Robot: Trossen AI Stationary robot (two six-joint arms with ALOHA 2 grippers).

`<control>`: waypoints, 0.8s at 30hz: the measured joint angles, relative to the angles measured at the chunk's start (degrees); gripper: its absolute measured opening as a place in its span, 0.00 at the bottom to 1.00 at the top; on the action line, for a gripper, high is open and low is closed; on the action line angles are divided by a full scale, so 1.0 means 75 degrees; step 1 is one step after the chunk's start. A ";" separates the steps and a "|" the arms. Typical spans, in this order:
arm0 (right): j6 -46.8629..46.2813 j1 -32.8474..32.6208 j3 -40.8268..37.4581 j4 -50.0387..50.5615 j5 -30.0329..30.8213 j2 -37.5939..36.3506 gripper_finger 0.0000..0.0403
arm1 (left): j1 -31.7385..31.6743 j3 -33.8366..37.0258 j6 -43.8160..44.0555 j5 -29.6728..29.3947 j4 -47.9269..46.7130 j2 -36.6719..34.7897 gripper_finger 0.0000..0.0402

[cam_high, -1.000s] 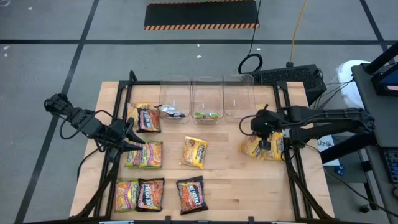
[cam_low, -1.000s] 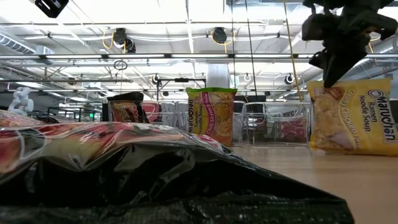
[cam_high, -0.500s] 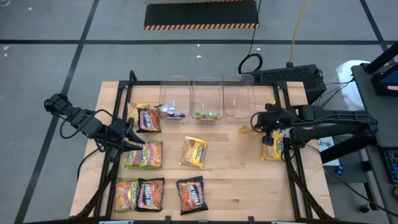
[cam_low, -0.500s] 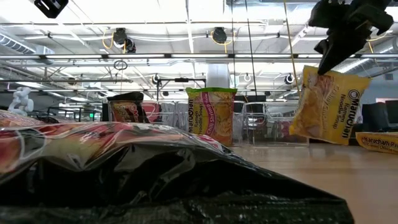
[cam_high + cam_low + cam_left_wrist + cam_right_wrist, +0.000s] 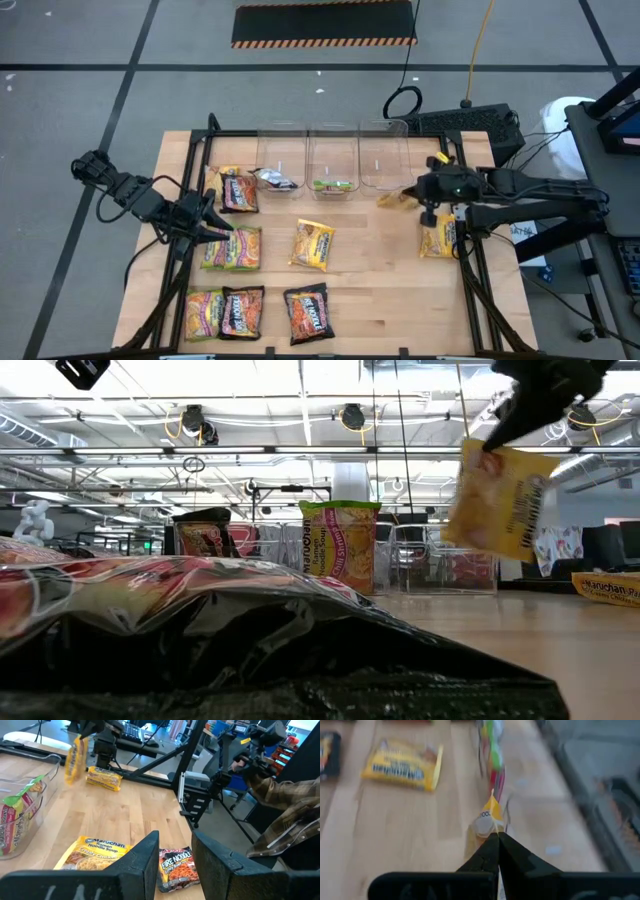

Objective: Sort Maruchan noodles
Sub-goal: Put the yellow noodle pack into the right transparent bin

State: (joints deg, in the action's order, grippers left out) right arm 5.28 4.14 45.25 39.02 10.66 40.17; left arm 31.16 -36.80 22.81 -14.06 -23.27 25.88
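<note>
Maruchan noodle packets lie flat on the wooden table (image 5: 380,290): a yellow one (image 5: 313,245) in the middle, green ones (image 5: 232,248), black ones (image 5: 307,312) near the front edge, and a yellow one (image 5: 437,237) at the right. My right gripper (image 5: 413,196) is shut on another yellow packet (image 5: 500,500), in the air before the right clear bin (image 5: 385,160). My left gripper (image 5: 218,226) stands open above the green packets at the table's left and holds nothing. My right gripper pinches the yellow packet by its upper edge near a corner (image 5: 486,450), between its two shut fingers (image 5: 492,845). The fingers slant down from the table's right side. The packet hangs tilted below them, lifted clear of the table.
Three clear bins stand in a row at the far edge: the left one (image 5: 281,160) holds a silvery packet, the middle one (image 5: 333,165) a green one. Metal frame bars run along both table sides. A person's plaid sleeve (image 5: 280,805) shows beyond the table's right side.
My right gripper has risen and gone toward the far edge and the right bin, tipping its fingers less steeply. The yellow packet, whose lower edge stood on the table, is now lifted clear and hangs tilted. The other yellow packet beside it has stayed lying on the table.
</note>
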 joint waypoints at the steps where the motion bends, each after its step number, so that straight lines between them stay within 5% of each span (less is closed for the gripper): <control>1: 0.0138 0.0005 0.0000 -0.0255 -0.0003 0.0043 0.00 | -0.0001 0.0000 0.0000 -0.0001 0.0000 -0.0002 0.30; 13: 0.1642 0.0242 0.1207 -0.1385 0.0022 0.0676 0.00 | -0.0001 0.0000 -0.0003 -0.0009 0.0000 -0.0001 0.30; 24: 0.2951 0.1427 0.2421 -0.1819 -0.0020 0.2220 0.00 | -0.0001 0.0000 -0.0017 -0.0009 0.0000 0.0001 0.30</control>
State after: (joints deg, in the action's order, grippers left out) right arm 27.41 14.85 63.41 25.38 10.50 56.82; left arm 31.16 -36.80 22.68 -14.13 -23.27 25.88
